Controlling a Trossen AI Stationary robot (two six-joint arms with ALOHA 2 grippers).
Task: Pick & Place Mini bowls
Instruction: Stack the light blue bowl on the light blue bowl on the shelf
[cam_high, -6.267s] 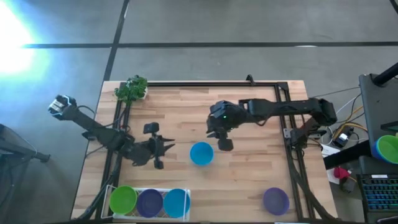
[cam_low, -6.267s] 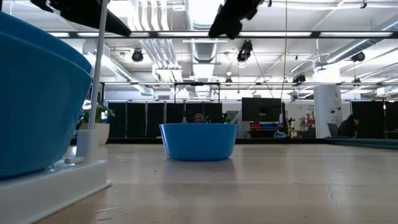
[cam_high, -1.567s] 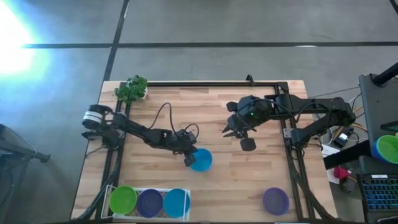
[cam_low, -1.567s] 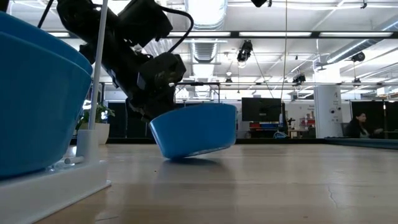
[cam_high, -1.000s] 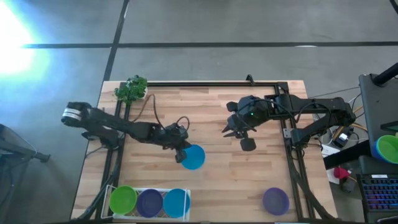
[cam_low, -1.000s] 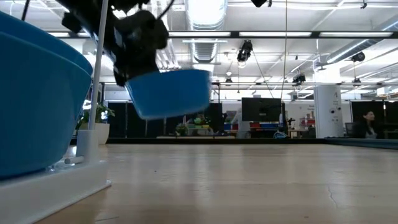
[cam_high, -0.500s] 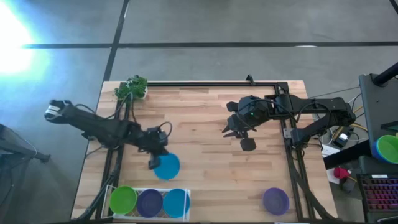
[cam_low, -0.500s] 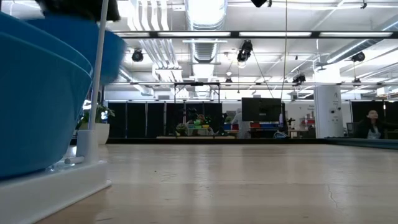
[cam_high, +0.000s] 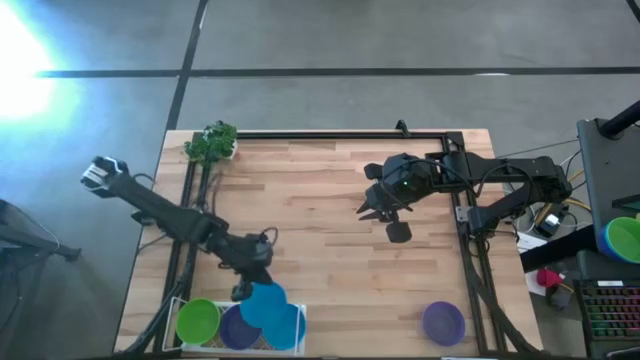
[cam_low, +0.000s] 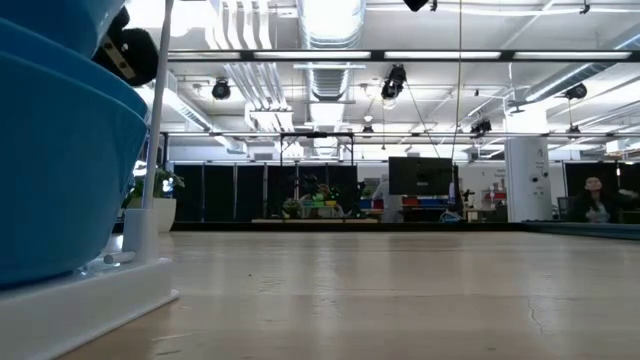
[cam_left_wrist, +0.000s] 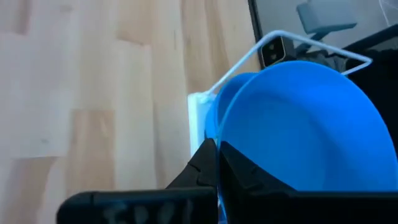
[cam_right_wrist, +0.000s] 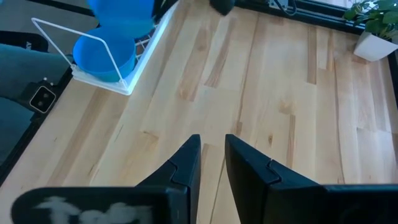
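Blue bowl (cam_high: 262, 305) hangs clenched in the left gripper (cam_high: 247, 288) over the white tray (cam_high: 178, 303), the placing step; next, lower and release. Right gripper (cam_high: 366, 211) waits mid-table, fingers slightly parted.

Pale wood table (cam_high: 330, 200) (matt), glossy plastic bowls (cam_high: 266, 305).

Bright, even indoor light overall; strong white glare blows out the floor (cam_high: 25, 60) at the high view's upper left. Low view shows glowing ceiling lights (cam_low: 330, 18), with the near blue bowl (cam_low: 60, 160) large and soft-focused. Shadows on the table (cam_high: 340, 250) are faint.
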